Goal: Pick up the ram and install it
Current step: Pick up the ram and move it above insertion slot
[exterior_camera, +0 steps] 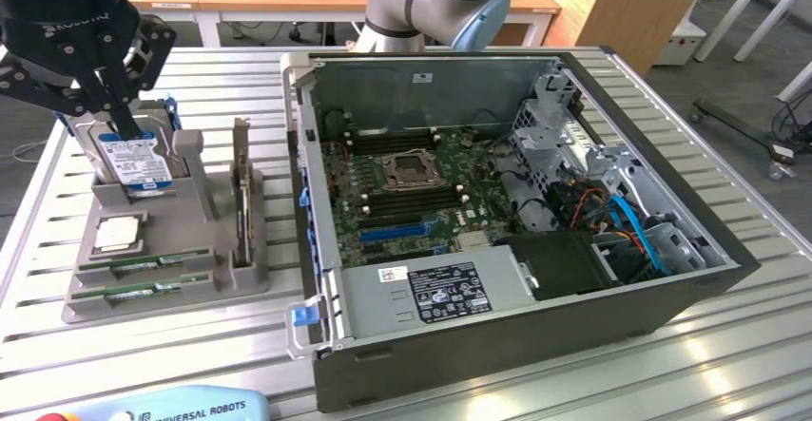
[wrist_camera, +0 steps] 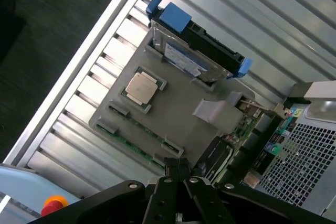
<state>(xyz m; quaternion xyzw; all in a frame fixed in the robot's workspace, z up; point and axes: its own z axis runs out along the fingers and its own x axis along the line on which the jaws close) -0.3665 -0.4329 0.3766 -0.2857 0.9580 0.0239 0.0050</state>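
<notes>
Open-case assembly scene on a slatted metal surface [exterior_camera: 736, 364]. The dark computer case [exterior_camera: 508, 345] lies on its side with the panel off. Its motherboard faces up, and the near right interior corner is crowded with cables that are hard to separate. Behind it the arm's base [exterior_camera: 432, 3] is cut off by the frame's upper edge. To the exterior view's left of the case stands a grey holder [exterior_camera: 190, 278]. It carries a silver hard drive [exterior_camera: 133, 160] upright at its far end, a dark expansion card [exterior_camera: 241, 193] on edge, and a square processor [exterior_camera: 118, 234] lying flat. The ram [exterior_camera: 143, 266] rests in a slot at the holder's near end, with a second green stick [exterior_camera: 137, 293] just beside it. Both sit so low that only their upper edges show. The black claw [exterior_camera: 117, 117] hangs over the hard drive with its fingers together, gripping nothing. Whether its tips touch the drive cannot be told. In the wrist view the closed claw [wrist_camera: 178, 169] overlaps the holder's edge [wrist_camera: 178, 108] near the ram [wrist_camera: 134, 145]. A pendant [exterior_camera: 178, 407] is cropped at the exterior view's lower edge.
</notes>
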